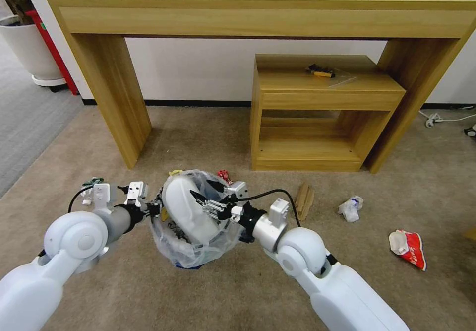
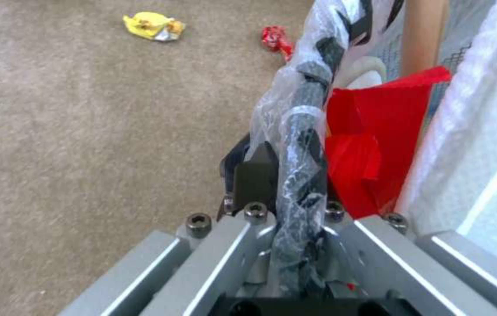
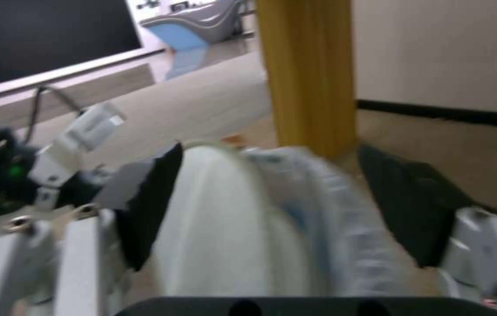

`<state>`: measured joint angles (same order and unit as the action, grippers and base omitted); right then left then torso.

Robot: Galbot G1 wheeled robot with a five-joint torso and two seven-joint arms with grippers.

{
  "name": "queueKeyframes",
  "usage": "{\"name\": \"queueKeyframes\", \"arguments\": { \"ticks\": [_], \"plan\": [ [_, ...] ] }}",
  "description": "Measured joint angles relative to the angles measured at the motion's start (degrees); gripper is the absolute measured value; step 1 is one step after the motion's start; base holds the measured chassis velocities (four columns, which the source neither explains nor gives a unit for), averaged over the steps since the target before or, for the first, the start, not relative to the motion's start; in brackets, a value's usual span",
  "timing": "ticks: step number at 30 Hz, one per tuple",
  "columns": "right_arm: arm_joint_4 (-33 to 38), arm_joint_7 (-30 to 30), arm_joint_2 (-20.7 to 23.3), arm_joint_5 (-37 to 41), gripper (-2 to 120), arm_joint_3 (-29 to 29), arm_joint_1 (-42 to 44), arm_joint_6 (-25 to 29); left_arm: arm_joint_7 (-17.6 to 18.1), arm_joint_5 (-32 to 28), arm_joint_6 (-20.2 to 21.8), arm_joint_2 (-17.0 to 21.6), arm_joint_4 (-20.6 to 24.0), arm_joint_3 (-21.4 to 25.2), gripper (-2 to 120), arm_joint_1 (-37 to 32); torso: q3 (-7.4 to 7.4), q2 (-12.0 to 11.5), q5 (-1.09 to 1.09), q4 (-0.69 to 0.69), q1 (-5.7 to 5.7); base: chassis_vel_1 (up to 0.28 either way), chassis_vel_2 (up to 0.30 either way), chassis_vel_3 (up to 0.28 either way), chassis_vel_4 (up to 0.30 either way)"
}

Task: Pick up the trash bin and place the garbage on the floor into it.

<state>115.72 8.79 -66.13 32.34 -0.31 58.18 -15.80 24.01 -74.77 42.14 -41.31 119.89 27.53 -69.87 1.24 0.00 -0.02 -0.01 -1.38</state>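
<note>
The trash bin, dark with a clear printed bag liner, hangs just above the beige floor. My left gripper is shut on its rim, with plastic pinched between the fingers. A white slipper stands upright inside the bin beside a red wrapper. My right gripper is open, one finger on each side of the slipper. Garbage on the floor: cardboard strips, a white-blue packet, a red-white wrapper, a small red wrapper and a yellow wrapper.
A long wooden console table spans the back wall, with a low wooden side table under its right half. A white plant pot and grey ribbed carpet lie far left. Cables trail at the right wall.
</note>
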Motion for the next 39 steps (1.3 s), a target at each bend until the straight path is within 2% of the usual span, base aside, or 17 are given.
{"name": "queueKeyframes", "arguments": {
  "ticks": [1, 3, 4, 5, 14, 15, 16, 17, 19, 21, 23, 24, 26, 27, 29, 34, 39],
  "plan": [
    [0.73, -0.35, 0.59, 0.03, 88, 1.60, 0.54, -0.29, -0.07, 0.11, 0.00, 0.00, 0.08, 0.76, 0, -0.79, 0.00, 0.00, 0.01, 0.00, 0.00, 0.000, 0.000, 0.000, 0.000],
    [1.33, -0.68, 1.42, 0.04, 89, 3.78, 1.34, -0.51, -0.47, 0.66, 0.00, -0.03, 0.15, 1.96, 0, -2.13, 0.00, 0.00, 0.00, -0.01, 0.00, 0.000, 0.000, 0.000, 0.000],
    [1.68, -0.98, 2.37, 0.03, 96, 5.94, 2.23, -0.55, -1.08, 1.55, 0.00, -0.24, 0.18, 3.47, 0, -3.79, 0.00, 0.00, 0.01, 0.00, 0.00, 0.000, 0.000, 0.000, 0.000],
    [1.96, -1.75, 3.59, 0.00, 99, 8.38, 3.48, -0.53, -1.95, 2.82, 0.00, -0.59, 0.35, 5.35, 0, -6.05, 0.00, 0.00, 0.01, 0.00, 0.00, 0.000, 0.000, 0.000, 0.000],
    [2.05, -3.77, 6.02, -0.39, 100, 15.98, 8.62, -0.20, -4.57, 5.99, 0.00, -2.24, 1.77, 11.35, 0, -13.40, 0.00, 0.01, 0.00, 0.00, 0.00, 0.000, 0.000, 0.000, 0.000],
    [1.97, -3.78, 6.04, -0.70, 100, 17.73, 10.17, -0.02, -5.88, 7.81, 0.00, -2.82, 1.98, 12.78, 0, -14.83, 0.00, 0.01, 0.01, 0.00, 0.00, 0.000, 0.000, 0.000, 0.000],
    [1.48, -3.67, 5.79, -1.62, 100, 21.44, 13.22, 0.62, -8.78, 11.17, 0.00, -3.80, 2.00, 14.97, 0, -16.67, 0.00, 0.01, 0.01, 0.00, 0.00, 0.000, 0.000, 0.000, 0.000],
    [1.33, -3.46, 5.56, -2.15, 100, 23.26, 14.77, 1.07, -9.90, 12.19, 0.00, -4.24, 1.99, 15.94, 0, -17.51, 0.00, 0.01, 0.01, 0.02, 0.00, 0.000, 0.000, 0.000, 0.000],
    [1.29, -3.34, 5.38, -2.40, 100, 24.28, 15.67, 1.32, -10.23, 12.49, 0.00, -4.45, 1.98, 16.30, 0, -17.85, 0.00, 0.01, 0.01, 0.01, 0.00, 0.000, 0.000, 0.000, 0.000],
    [1.23, -2.39, 3.79, -3.92, 100, 30.39, 20.95, 2.89, -12.37, 13.66, 0.00, -5.25, 1.78, 17.52, 0, -19.06, 0.00, 0.01, 0.00, -0.01, 0.01, 0.000, 0.000, 0.000, 0.000],
    [1.33, -1.93, 2.98, -4.36, 100, 32.29, 22.53, 3.52, -13.30, 14.19, -0.01, -5.46, 1.73, 17.96, 0, -19.53, 0.00, 0.01, -0.01, -0.02, 0.01, 0.000, 0.000, 0.000, 0.000],
    [1.37, -1.33, 1.42, -4.98, 100, 35.08, 25.18, 4.51, -14.87, 15.23, -0.01, -6.27, 1.72, 19.45, 0, -20.99, 0.00, 0.01, 0.02, -0.05, 0.00, 0.000, 0.000, 0.000, 0.000],
    [1.60, -0.07, -1.40, -5.65, 100, 39.51, 29.16, 5.97, -18.44, 17.73, -0.03, -9.10, 2.19, 22.81, 0, -24.94, 0.00, 0.01, -0.01, 0.00, 0.00, 0.000, 0.000, 0.000, 0.000],
    [1.60, -0.07, -1.40, -5.65, 100, 39.51, 29.16, 5.97, -18.44, 17.73, -0.03, -9.10, 2.19, 22.81, 0, -24.94, 0.00, 0.01, -0.01, 0.00, 0.00, 0.000, 0.000, 0.000, 0.000],
    [1.69, 0.90, -2.82, -6.02, 100, 42.66, 31.94, 7.09, -21.14, 19.75, -0.02, -11.53, 2.72, 25.57, 0, -28.57, -0.01, 0.01, 0.00, 0.01, 0.00, 0.000, 0.000, 0.000, 0.000],
    [1.82, 2.22, -4.68, -6.16, 100, 47.26, 35.76, 8.75, -24.85, 22.27, -0.02, -14.34, 3.25, 29.59, 0, -32.61, -0.01, 0.01, -0.01, 0.00, 0.01, 0.000, 0.000, 0.000, 0.000],
    [1.82, 2.47, -6.18, -6.39, 100, 48.89, 37.44, 9.54, -26.32, 23.17, -0.02, -15.61, 3.95, 31.92, 0, -34.69, 0.00, 0.01, 0.00, 0.00, 0.01, 0.000, 0.000, 0.000, 0.000]
  ]
}}
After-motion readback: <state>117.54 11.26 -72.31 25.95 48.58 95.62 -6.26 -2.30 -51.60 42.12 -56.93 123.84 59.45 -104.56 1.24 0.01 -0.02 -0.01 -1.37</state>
